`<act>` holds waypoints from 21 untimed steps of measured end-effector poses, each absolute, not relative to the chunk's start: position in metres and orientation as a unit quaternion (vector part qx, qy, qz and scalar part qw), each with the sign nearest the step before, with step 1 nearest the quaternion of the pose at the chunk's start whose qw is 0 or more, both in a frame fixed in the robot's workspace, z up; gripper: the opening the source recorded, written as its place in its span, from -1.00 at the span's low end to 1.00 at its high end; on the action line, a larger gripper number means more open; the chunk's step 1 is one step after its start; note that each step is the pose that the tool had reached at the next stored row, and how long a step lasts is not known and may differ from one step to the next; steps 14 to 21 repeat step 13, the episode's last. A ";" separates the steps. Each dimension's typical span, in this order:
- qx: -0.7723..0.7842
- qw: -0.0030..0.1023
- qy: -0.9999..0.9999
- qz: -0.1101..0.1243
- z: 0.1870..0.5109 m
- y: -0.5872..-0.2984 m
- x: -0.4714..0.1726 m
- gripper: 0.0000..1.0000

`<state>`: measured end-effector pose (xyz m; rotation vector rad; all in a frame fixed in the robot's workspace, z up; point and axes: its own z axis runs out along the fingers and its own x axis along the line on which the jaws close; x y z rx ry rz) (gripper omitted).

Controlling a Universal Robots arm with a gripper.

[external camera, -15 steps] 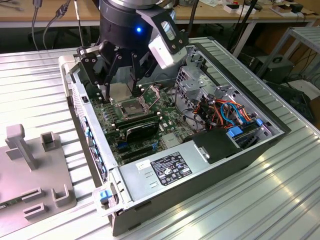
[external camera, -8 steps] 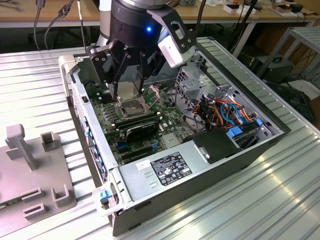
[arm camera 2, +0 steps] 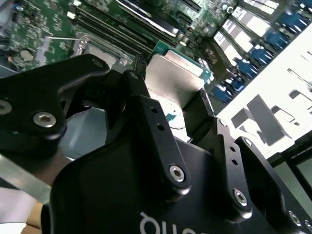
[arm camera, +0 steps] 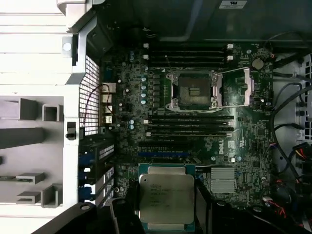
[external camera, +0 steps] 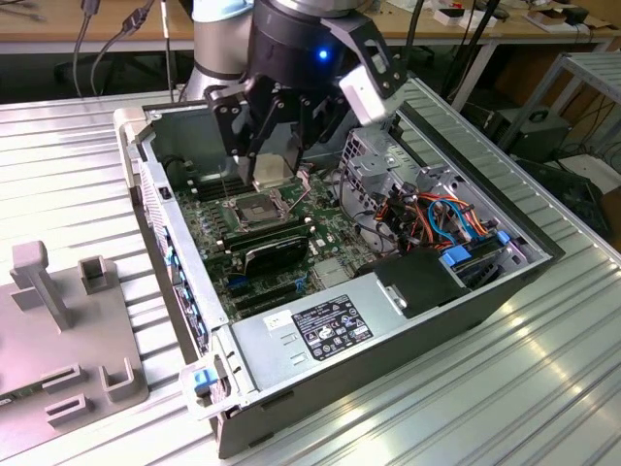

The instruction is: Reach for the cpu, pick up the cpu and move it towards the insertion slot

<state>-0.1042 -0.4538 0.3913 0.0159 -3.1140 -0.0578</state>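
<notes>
- First wrist view: the cpu is a thin square chip, dull silver-grey metal lid on a green board edge, its flat face toward this camera.
- Being square, it has no clear long axis.
- The gripper is closed on the cpu, fingers clamping two opposite edges.
- Exterior view: the cpu hangs above the motherboard, just over the insertion slot and apart from it.
- The slot lies open, silver frame around a dark centre.
</notes>
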 end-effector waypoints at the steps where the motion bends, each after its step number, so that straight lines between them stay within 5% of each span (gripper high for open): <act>1: 0.005 0.014 -1.000 -0.019 0.391 -0.454 -0.098 0.09; 21: 0.005 0.014 -1.000 -0.019 0.390 -0.454 -0.071 0.09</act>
